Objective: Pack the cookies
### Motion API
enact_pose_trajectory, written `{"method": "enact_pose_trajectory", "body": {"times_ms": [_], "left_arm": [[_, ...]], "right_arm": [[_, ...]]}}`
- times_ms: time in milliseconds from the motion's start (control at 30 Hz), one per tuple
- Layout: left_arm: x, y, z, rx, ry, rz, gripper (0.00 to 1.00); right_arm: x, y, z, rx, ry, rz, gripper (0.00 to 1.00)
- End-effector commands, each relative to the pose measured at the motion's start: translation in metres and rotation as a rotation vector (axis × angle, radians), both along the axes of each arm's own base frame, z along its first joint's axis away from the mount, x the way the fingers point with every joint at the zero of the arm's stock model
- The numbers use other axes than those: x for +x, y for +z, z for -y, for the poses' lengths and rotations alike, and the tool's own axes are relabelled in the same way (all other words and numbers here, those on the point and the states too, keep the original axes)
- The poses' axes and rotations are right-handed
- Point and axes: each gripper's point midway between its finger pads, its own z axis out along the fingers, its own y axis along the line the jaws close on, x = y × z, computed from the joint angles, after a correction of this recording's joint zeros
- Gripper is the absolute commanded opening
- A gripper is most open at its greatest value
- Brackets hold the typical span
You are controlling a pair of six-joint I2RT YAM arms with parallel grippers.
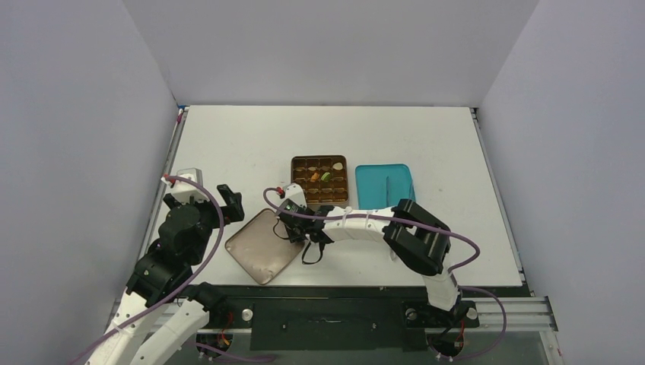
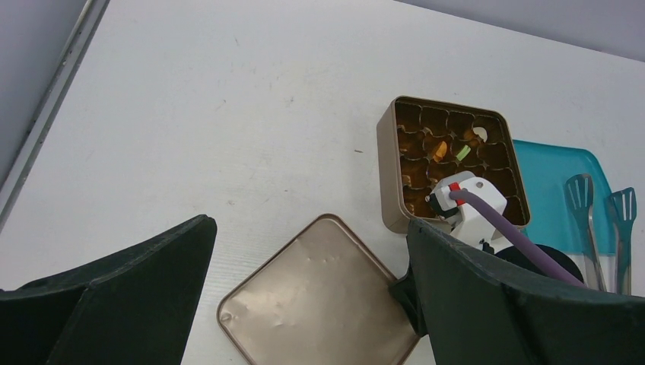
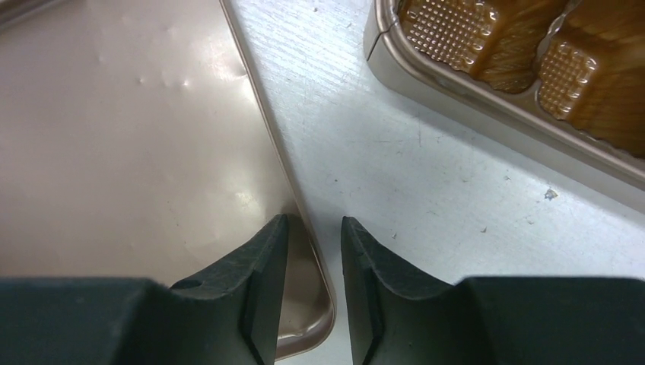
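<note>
We find the right gripper (image 3: 313, 228) astride the rim of the lid (image 3: 114, 152), one finger over the lid and the other over the table (image 3: 395, 152). The lid lies flat on the table, to the gripper's left. The tin (image 3: 456, 84) sits ahead and to the right of the gripper, apart from the lid, with the cookies (image 2: 441, 148) in its compartments. On the tin's far side from the lid lies the tray (image 2: 548, 175), with the tweezers (image 2: 582, 220) on it

Table (image 2: 228, 114): white, faintly scuffed.
Tin (image 2: 386, 175): gold wall.
Liner (image 3: 449, 30): amber-gold, with a fine dotted grid on the cup floors.
Lid (image 2: 319, 296): plain shiny champagne-gold.
Cookies (image 2: 439, 148): orange, pale green, cream.
Tray (image 2: 544, 163): teal.
Tweezers (image 2: 582, 205): silver, with teal heads.
Cable (image 2: 509, 232): purple.
</note>
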Motion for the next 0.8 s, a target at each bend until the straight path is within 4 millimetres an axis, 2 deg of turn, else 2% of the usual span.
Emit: {"method": "enact_pose_trajectory", "body": {"times_ms": [0, 233, 400, 633, 767], "left_arm": [[0.004, 0.008, -0.001, -0.025, 0.019, 0.032, 0.97], [0.004, 0.008, -0.001, -0.025, 0.017, 0.031, 0.97], [0.004, 0.008, -0.001, -0.025, 0.018, 0.032, 0.97], [0.004, 0.007, -0.001, -0.022, 0.019, 0.027, 0.97], [0.005, 0.005, 0.0, -0.018, 0.019, 0.021, 0.97]], "right_arm": [[0.005, 0.003, 0.001, -0.067, 0.0, 0.059, 0.26], [0.001, -0.002, 0.011, -0.145, 0.004, 0.088, 0.15], [-0.007, -0.008, 0.012, -0.187, 0.029, 0.095, 0.0], [-0.017, -0.004, 0.021, -0.181, 0.025, 0.111, 0.0], [-0.023, 0.014, 0.025, -0.126, 0.012, 0.127, 0.0]]}}
